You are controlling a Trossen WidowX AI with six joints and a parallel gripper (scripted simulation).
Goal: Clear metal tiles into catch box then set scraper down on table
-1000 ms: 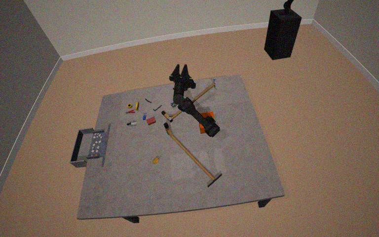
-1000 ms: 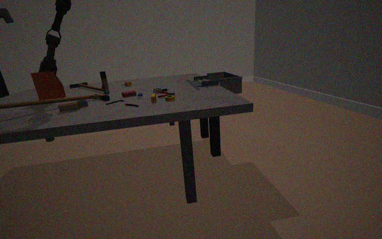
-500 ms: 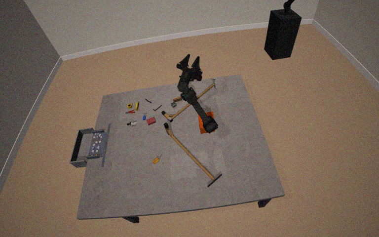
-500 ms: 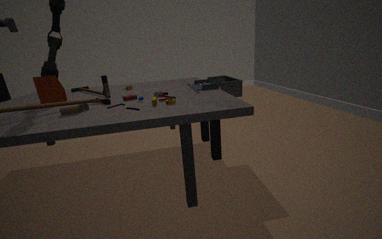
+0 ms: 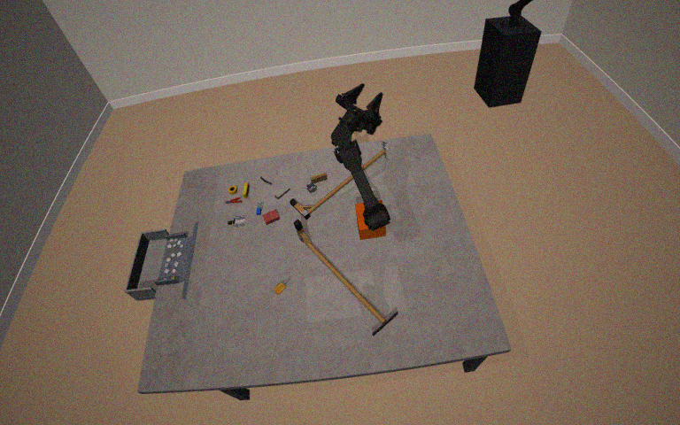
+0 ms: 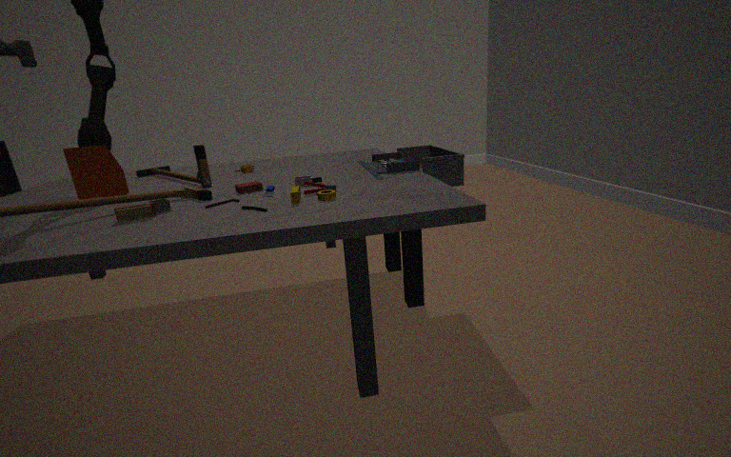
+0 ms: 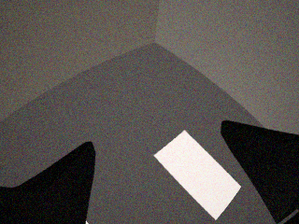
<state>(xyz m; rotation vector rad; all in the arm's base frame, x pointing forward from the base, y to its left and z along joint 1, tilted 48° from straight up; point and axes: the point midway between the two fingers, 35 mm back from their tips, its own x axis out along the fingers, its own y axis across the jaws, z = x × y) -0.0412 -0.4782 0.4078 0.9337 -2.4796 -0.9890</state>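
My gripper (image 5: pixel 371 89) (image 7: pixel 161 138) is open and empty, raised high with its fingers pointing up and away from the table. The long scraper (image 5: pixel 345 280) (image 6: pixel 183 176) lies on the table, its wide grey blade toward the front right and its black-tipped grip end near the middle. My gripper is far from it. Several small pale metal tiles (image 5: pixel 178 253) lie scattered on the steel bench plate (image 5: pixel 186 256) at the left. The catch box (image 5: pixel 154 234) (image 6: pixel 443 166) adjoins the plate's far left end. No tiles can be made out in its visible inside.
A second wooden-handled tool (image 5: pixel 330 193) (image 6: pixel 96 202) with a clawed end lies behind the scraper. An orange block (image 5: pixel 371 233) (image 6: pixel 96 172) stands at the arm's base. A red box (image 5: pixel 271 216) (image 6: pixel 248 187), yellow tape (image 5: pixel 232 189) and other small tools lie between it and the plate.
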